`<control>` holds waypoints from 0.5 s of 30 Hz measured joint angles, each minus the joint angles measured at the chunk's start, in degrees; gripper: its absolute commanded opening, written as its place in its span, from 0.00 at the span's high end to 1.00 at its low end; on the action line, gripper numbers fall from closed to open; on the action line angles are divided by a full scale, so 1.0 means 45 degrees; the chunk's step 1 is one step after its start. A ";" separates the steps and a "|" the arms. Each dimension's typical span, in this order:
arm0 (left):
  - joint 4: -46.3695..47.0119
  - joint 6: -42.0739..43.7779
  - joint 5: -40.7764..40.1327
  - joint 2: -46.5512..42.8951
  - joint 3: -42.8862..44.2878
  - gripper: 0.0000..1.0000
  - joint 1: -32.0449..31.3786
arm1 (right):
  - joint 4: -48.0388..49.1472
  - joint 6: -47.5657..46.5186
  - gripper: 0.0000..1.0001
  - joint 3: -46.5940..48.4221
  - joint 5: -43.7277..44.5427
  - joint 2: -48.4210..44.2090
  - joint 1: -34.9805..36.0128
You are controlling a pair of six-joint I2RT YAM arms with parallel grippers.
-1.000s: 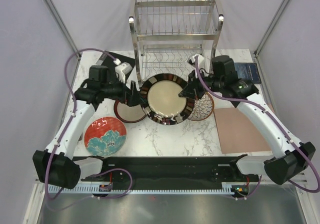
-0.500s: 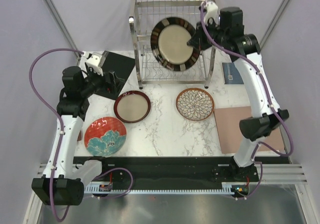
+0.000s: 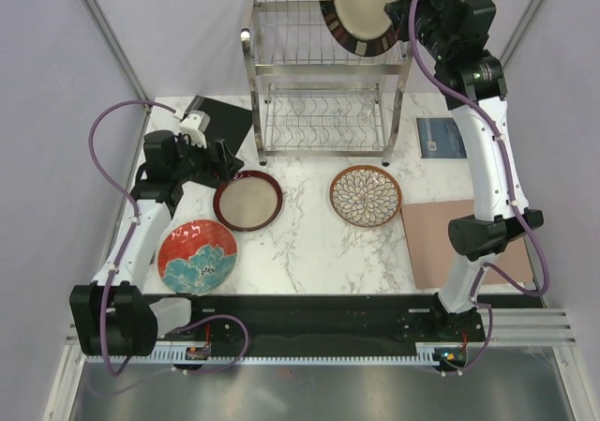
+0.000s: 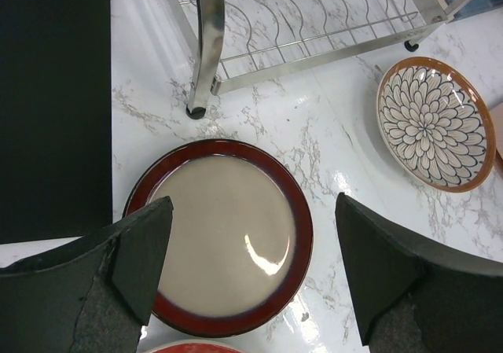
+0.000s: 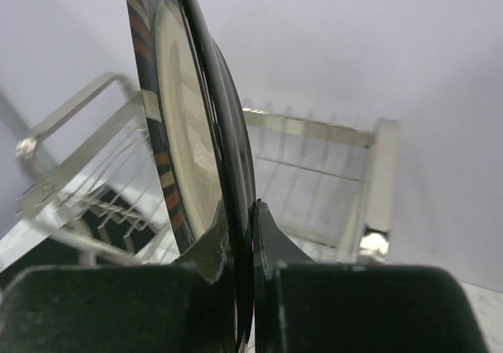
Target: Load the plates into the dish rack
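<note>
My right gripper point(image 3: 401, 8) is shut on the rim of the black-checked plate point(image 3: 361, 8) and holds it upright, high above the top tier of the dish rack point(image 3: 328, 74); the plate point(image 5: 185, 133) shows edge-on in the right wrist view, over the rack point(image 5: 314, 180). My left gripper point(image 3: 225, 163) is open and empty, well above the table, by the back left edge of the dark-red-rimmed plate point(image 3: 247, 201), which lies between its fingers in the left wrist view point(image 4: 228, 231). The red plate with teal flowers point(image 3: 197, 255) and the brown petal plate point(image 3: 366, 195) lie flat on the table.
A black mat point(image 3: 217, 118) lies at the back left and a pink-brown mat point(image 3: 450, 243) at the right. A dark blue card point(image 3: 439, 137) lies right of the rack. A rack post point(image 4: 206, 46) stands close to the dark-red-rimmed plate.
My right gripper has lifted the black-checked plate from in front of the rack to well above its top tier. My left arm has moved left and back.
</note>
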 measured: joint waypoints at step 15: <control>0.0408 -0.0709 -0.0345 0.1428 0.0607 0.14 0.0000 | 0.6373 -0.3876 1.00 -0.3439 0.9947 -0.0364 0.2900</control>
